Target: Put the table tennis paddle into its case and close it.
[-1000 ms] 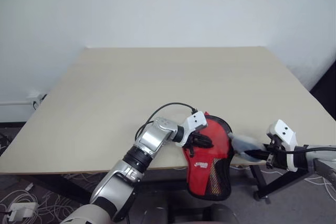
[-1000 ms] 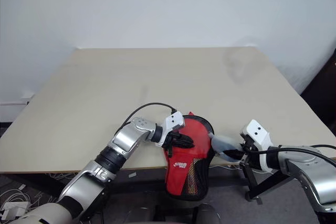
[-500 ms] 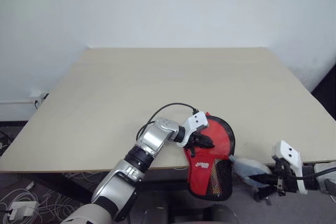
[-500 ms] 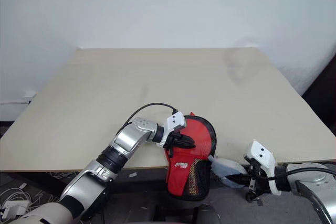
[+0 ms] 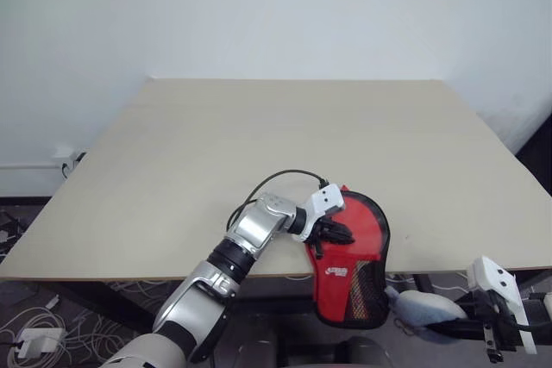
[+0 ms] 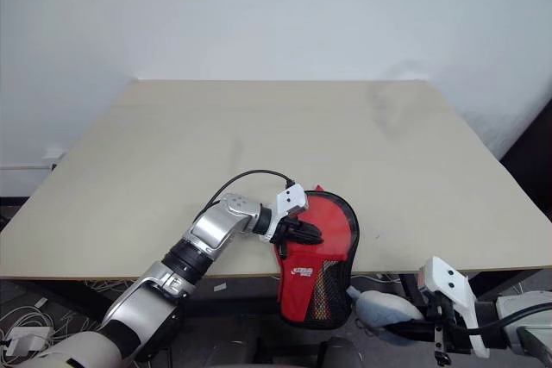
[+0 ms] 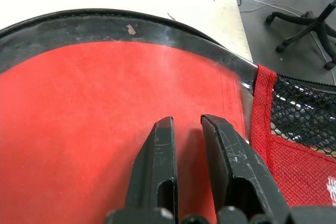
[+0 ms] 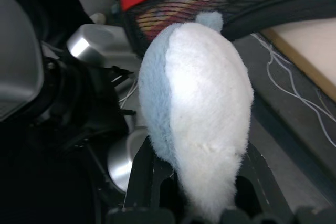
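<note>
Case: we see the case [image 5: 352, 258] with the table tennis paddle [image 7: 94, 124] inside, hanging over the table's [image 5: 259, 144] near edge.
Left gripper [image 5: 338, 232]: fingers narrowly parted, pressed on the case.
Right gripper [image 6: 429, 330]: below the table edge, we see it gripping a pale plush toy [image 8: 197, 114].

The left arm [image 5: 233, 256] is showing rounded silver metallic shells joined by black ribbed rings, with a paler, whitish segment nearer the shoulder. A thin black cable [image 5: 276, 177] is looping up from the silver forearm and running into a white boxy wrist housing [image 5: 323, 200] that is carrying two small dark dots. Beyond that housing the left tool [image 7: 185, 129] is presenting two flat black fingers [image 7: 157, 156] with scuffed, lightly scratched surfaces. The right arm is showing a matching white wrist block [image 6: 447, 282] with two dark dots, a black cable trailing behind it, and the right tool [image 8: 197, 203] with black fingers.
</note>
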Motion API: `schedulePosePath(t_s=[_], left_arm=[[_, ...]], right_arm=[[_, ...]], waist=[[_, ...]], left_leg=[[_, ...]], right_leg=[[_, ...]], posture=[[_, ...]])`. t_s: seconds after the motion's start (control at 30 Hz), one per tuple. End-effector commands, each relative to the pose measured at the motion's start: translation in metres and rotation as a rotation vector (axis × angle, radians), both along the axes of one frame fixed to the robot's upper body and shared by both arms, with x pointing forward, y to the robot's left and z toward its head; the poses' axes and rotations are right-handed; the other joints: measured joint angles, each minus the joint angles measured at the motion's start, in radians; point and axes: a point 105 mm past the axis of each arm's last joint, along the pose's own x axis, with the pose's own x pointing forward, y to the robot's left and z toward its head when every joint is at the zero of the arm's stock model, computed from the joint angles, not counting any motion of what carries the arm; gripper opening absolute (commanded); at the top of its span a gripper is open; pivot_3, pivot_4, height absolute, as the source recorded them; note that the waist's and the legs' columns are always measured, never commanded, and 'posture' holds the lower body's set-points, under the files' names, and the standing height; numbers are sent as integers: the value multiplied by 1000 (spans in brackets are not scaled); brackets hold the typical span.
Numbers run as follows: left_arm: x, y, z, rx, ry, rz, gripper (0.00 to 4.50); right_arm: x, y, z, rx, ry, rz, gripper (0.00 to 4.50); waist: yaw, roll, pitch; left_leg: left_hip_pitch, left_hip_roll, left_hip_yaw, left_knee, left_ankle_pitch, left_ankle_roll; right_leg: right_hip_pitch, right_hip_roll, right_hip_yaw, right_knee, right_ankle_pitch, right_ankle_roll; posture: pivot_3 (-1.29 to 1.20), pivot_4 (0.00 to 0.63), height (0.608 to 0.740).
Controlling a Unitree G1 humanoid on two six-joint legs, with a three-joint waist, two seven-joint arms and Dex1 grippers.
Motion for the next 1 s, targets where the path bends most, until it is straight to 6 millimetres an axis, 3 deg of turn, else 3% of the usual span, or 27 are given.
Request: schedulePosePath(t_s=[0.03, 0.27, 0.4, 0.43, 0.67, 1.0], left_arm=[[-1, 12, -22, 92, 46, 32, 774], [1, 13, -23, 93, 43, 36, 774], [3, 13, -22, 93, 29, 39, 774], [3, 14, -22, 91, 27, 38, 774], [4, 15, -23, 95, 21, 33, 774], [6, 16, -24, 99, 19, 36, 774]], right_arm=[[-17, 18, 2, 25, 26, 117, 440], [-32, 23, -4, 16, 51, 151, 439], [-15, 19, -8, -16, 1, 78, 438], [-8, 17, -6, -10, -5, 39, 1171], [19, 14, 12, -5, -113, 1, 3461], [48, 19, 58, 175, -206, -88, 3461]], waist=[[0, 0, 0], [4, 0, 0], [5, -1, 0], [5, -1, 0], [5, -1, 0], [5, -2, 0]], left_leg=[[0, 0, 0, 0, 0, 0], [0, -2, -1, 1, -1, 1], [0, -1, -1, 1, -1, 1], [0, -1, -1, 1, -1, 1], [0, -1, -2, 1, -1, 1], [0, -1, -2, 1, -1, 1]], right_leg=[[0, 0, 0, 0, 0, 0], [1, -2, -1, 0, -1, 1], [1, -2, -2, 0, -1, 1], [1, -2, -2, 0, -1, 1], [2, -1, -2, 0, -1, 1], [2, -1, -2, 0, -1, 1]], posture=[[0, 0, 724], [0, 0, 724], [0, 0, 724], [0, 0, 724], [0, 0, 724], [0, 0, 724]])
